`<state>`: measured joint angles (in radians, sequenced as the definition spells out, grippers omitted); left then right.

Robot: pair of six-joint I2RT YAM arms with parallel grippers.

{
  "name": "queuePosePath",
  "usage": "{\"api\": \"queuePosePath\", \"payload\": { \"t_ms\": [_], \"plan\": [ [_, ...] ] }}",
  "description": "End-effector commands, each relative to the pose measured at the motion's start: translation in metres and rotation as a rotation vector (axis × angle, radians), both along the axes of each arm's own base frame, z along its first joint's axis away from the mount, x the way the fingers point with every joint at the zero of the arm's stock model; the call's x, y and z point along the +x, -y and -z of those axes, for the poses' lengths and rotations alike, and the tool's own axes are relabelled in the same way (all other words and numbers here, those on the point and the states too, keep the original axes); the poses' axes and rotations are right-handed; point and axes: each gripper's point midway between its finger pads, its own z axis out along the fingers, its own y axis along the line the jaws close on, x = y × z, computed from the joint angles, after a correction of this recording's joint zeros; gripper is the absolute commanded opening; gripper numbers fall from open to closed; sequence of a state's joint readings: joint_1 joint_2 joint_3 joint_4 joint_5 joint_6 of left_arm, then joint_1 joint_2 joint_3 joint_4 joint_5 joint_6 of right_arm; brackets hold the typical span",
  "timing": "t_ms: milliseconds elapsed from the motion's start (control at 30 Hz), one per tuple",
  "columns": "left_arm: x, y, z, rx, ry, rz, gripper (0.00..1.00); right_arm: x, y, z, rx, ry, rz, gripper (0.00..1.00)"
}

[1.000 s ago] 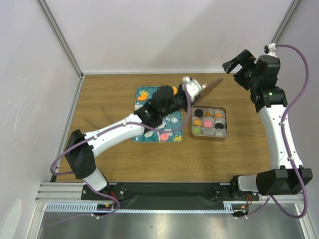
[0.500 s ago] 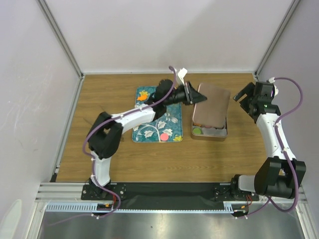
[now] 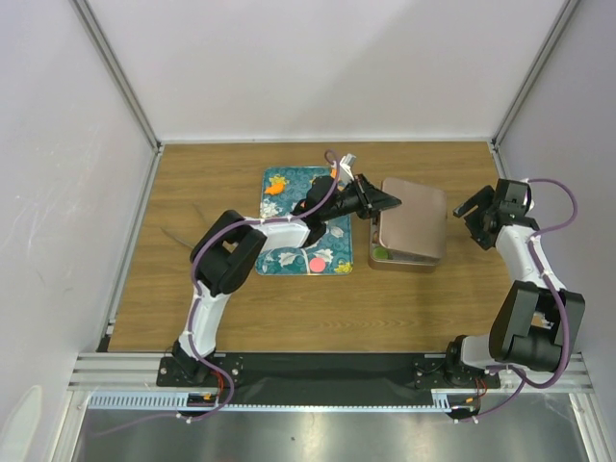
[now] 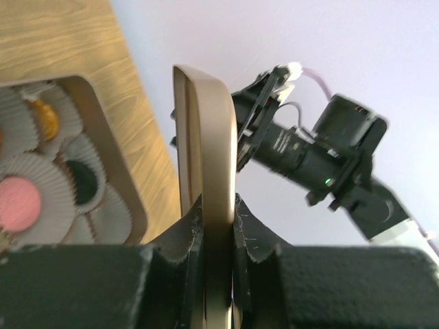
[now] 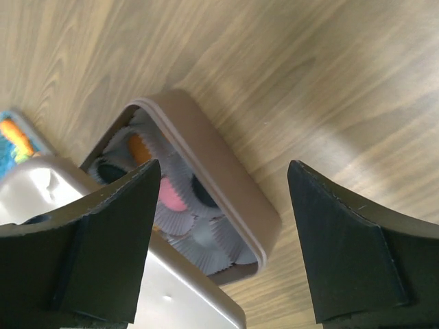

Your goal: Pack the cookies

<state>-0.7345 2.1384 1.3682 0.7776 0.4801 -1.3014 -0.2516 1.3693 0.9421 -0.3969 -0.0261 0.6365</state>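
Observation:
My left gripper (image 3: 378, 202) is shut on the edge of the rose-gold tin lid (image 3: 414, 218), holding it slanted just over the tin (image 3: 387, 260). In the left wrist view the lid (image 4: 209, 137) stands edge-on between my fingers, with pink (image 4: 17, 203), orange and black cookies in paper cups in the tin (image 4: 113, 157) beside it. My right gripper (image 3: 478, 216) is open and empty to the right of the tin; its view shows the tin (image 5: 226, 178) part uncovered with cookies (image 5: 169, 195) inside. A pink cookie (image 3: 316, 264) and an orange cookie (image 3: 333, 173) lie on the teal tray (image 3: 279, 252).
The teal flowered tray lies left of the tin on the wooden table (image 3: 241, 298). White walls and metal posts enclose the table on three sides. The right arm stands close to the right wall (image 3: 577, 144).
My left gripper has swung the lid from upright to nearly flat over the tin, hiding most cookies in it. The right arm has come down and in toward the tin's right side.

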Motion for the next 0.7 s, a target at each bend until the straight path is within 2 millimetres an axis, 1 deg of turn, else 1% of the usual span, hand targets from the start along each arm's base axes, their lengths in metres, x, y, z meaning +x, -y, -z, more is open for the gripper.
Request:
{"api": "queuePosePath", "payload": {
  "t_ms": [0,33,67,167,200,300,333,400,433,467,533,600,633,667],
  "plan": [
    [0.008,0.000,-0.016,-0.135,-0.016,-0.035,0.05,0.015,-0.006,-0.012,0.024,0.090,-0.033,0.81],
    [0.010,0.000,-0.017,-0.147,-0.026,-0.042,0.05,0.016,-0.007,-0.011,0.029,0.091,-0.034,0.82],
    [0.014,0.000,-0.009,-0.145,-0.040,-0.053,0.06,0.016,-0.007,-0.010,0.039,0.093,-0.029,0.82],
    [0.018,0.003,-0.006,-0.149,-0.054,-0.066,0.06,0.016,-0.008,-0.006,0.064,0.098,-0.018,0.86],
    [0.021,0.003,-0.001,-0.146,-0.062,-0.077,0.06,0.016,-0.007,-0.006,0.078,0.106,-0.002,0.86],
    [0.024,0.005,0.000,-0.152,-0.068,-0.079,0.07,0.018,-0.010,-0.005,0.104,0.125,-0.007,0.88],
    [0.026,0.004,0.004,-0.149,-0.073,-0.084,0.07,0.019,-0.009,-0.005,0.106,0.131,-0.005,0.90],
    [0.027,0.005,0.008,-0.142,-0.078,-0.087,0.07,0.019,-0.013,-0.004,0.120,0.144,-0.022,0.92],
    [0.029,0.006,0.011,-0.140,-0.081,-0.090,0.07,0.022,-0.014,-0.007,0.122,0.168,-0.034,0.93],
    [0.030,0.006,0.013,-0.139,-0.085,-0.091,0.08,0.023,-0.020,-0.008,0.141,0.181,-0.062,0.93],
    [0.032,0.007,0.018,-0.135,-0.094,-0.090,0.08,0.026,-0.026,-0.008,0.155,0.204,-0.095,0.95],
    [0.033,0.009,0.022,-0.133,-0.101,-0.088,0.08,0.027,-0.033,-0.009,0.181,0.221,-0.130,0.96],
    [0.035,0.008,0.023,-0.134,-0.106,-0.087,0.08,0.026,-0.036,-0.007,0.186,0.225,-0.145,0.96],
    [0.036,0.008,0.028,-0.129,-0.113,-0.090,0.08,0.025,-0.040,-0.008,0.195,0.234,-0.162,0.96]
  ]
}}
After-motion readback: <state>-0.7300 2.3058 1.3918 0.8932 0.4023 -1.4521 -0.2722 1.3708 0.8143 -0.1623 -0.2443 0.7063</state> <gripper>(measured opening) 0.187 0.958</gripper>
